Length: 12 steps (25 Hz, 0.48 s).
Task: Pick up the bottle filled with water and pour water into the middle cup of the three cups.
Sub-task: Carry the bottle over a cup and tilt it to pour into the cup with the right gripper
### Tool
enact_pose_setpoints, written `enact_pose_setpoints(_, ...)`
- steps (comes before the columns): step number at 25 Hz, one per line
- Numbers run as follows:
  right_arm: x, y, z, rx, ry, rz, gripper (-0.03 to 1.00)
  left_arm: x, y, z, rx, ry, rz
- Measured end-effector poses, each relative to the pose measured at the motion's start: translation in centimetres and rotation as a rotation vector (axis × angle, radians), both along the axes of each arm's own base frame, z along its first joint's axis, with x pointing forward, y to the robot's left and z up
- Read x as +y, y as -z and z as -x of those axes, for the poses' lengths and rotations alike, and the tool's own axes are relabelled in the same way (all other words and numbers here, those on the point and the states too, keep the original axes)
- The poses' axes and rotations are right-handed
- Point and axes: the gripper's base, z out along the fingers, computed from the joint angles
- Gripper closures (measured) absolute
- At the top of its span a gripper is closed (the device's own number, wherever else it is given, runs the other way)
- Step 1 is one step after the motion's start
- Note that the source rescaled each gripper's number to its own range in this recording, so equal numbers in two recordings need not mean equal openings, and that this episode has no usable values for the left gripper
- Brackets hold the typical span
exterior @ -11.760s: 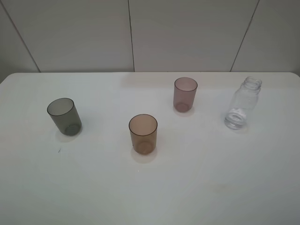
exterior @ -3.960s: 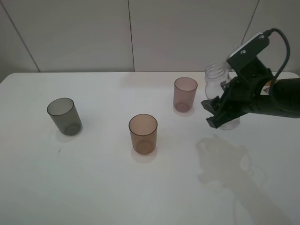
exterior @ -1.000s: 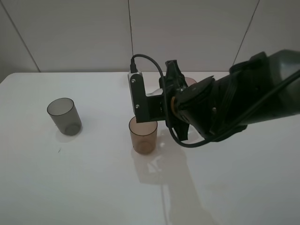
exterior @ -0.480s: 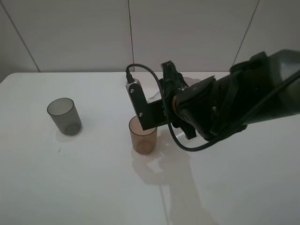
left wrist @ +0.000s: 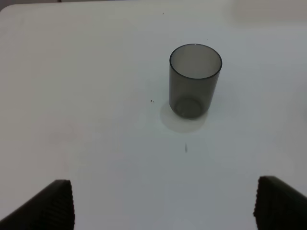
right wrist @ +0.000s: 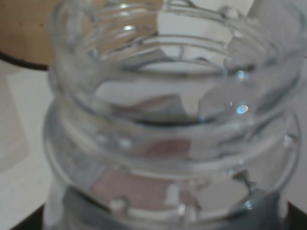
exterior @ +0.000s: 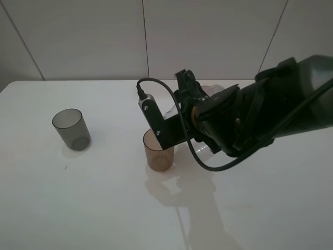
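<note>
The amber-brown middle cup (exterior: 158,154) stands upright at the table's centre; its rim also shows in the right wrist view (right wrist: 21,33). My right gripper (exterior: 183,107) is shut on the clear bottle (exterior: 169,112) and holds it tilted just above and behind that cup. The bottle's threaded open neck (right wrist: 168,110) fills the right wrist view. No water stream can be made out. The smoky grey cup (exterior: 71,129) stands at the left, also seen in the left wrist view (left wrist: 194,79). The mauve-pink cup (exterior: 210,89) is almost hidden behind the right arm. My left gripper (left wrist: 162,201) is open and empty, short of the grey cup.
The right arm (exterior: 260,117) reaches from the right edge across the white table (exterior: 93,208) and casts a shadow in front of the amber cup. A tiled wall (exterior: 78,36) rises behind the table's far edge.
Over the last second my right wrist has rolled further, with its camera housing swinging lower toward the amber cup and the bottle tilting more. The cups have not moved.
</note>
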Motion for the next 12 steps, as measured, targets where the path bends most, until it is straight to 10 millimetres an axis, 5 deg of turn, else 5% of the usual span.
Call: enact_pose_setpoints(12,-0.01,-0.33,-0.23,-0.048,-0.027,0.040,0.95,0.00,0.00,0.00,0.000,0.000,0.000)
